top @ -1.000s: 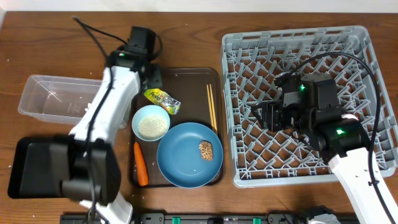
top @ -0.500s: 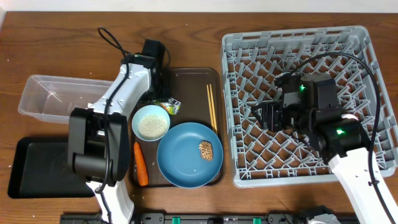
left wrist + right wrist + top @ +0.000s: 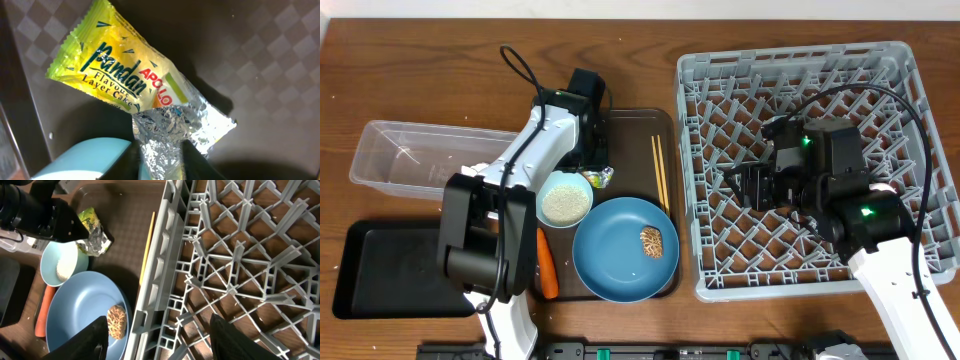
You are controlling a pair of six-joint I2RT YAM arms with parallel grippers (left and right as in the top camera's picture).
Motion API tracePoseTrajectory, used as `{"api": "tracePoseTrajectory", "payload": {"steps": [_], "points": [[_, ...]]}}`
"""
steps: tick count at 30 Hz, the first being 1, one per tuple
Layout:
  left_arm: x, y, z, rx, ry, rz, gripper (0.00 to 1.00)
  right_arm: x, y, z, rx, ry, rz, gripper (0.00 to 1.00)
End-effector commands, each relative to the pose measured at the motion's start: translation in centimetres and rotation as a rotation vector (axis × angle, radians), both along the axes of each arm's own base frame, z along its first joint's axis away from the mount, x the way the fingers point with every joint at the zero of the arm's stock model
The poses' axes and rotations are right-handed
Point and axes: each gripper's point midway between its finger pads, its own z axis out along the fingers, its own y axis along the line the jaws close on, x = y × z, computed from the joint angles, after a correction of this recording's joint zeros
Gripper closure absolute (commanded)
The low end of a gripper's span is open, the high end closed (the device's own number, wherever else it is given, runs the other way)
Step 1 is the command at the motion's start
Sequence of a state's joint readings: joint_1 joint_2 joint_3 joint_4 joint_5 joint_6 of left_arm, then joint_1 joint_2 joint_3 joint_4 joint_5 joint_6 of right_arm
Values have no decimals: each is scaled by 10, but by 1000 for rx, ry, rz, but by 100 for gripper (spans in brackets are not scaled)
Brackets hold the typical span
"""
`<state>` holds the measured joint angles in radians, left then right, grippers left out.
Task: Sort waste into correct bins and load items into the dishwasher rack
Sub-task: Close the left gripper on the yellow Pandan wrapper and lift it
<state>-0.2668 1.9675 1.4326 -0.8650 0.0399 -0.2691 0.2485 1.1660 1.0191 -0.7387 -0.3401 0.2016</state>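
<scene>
The yellow-green wrapper point(image 3: 115, 70) lies on the dark brown serving tray point(image 3: 630, 128). My left gripper point(image 3: 159, 160) is closing on the wrapper's foil end, right beside the pale bowl point(image 3: 563, 200) of rice grains. In the overhead view the left gripper point(image 3: 592, 165) hides most of the wrapper. The blue plate point(image 3: 615, 260) carries the brown lump point(image 3: 651, 241). The carrot point(image 3: 547, 265) lies left of the plate, and the chopsticks point(image 3: 660, 172) lie by the tray's right edge. My right gripper point(image 3: 746, 187) is open and empty above the grey rack point(image 3: 800, 70). No cups or tissue show.
The clear tub point(image 3: 410, 155) stands at the left. The black tray point(image 3: 375, 270) lies in front of it. The right wrist view shows the rack's left wall point(image 3: 165, 255), the chopsticks point(image 3: 147, 245), the plate point(image 3: 80, 305) and the lump point(image 3: 116, 321).
My left arm swung right and down from the tray's far left corner onto the wrapper, and its fingers are now closing on the foil end. The right arm has not moved.
</scene>
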Motion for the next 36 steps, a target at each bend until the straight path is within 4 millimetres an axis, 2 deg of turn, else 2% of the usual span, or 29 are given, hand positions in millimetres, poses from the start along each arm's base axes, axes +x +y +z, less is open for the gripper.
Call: {"api": "tracePoseTrajectory", "payload": {"steps": [1,7,11,19,22,24,25,26,27,30,36], "points": [[-2,-1,4,-5,-12,-6,85,0,4,3,5,-5,4,40],[-2,-5,4,-27,-7,-8,94,0,4,3,5,-4,4,39],[2,-7,5,-35,-24,-18,94,0,4,3,5,-5,4,39],[8,-36,17,-88,-67,-241,94,0,4,3,5,-4,4,39],[4,-38,17,-59,-59,-250,94,0,4,3,5,-4,4,39],[1,-34,16,-31,-47,-195,94,-1,4,3,5,-3,4,39],[-1,-31,16,-21,-38,-158,87,-1,4,3,4,-2,4,39],[-2,-30,15,-19,-31,-135,73,-1,4,3,4,-1,4,39],[-3,-30,15,-20,-27,-123,69,-1,4,3,4,-2,4,38],[1,-31,22,-27,-45,-98,66,0,4,4,6,-8,4,38],[10,-35,58,-59,-127,-35,66,2,5,5,8,-16,4,37]]}}
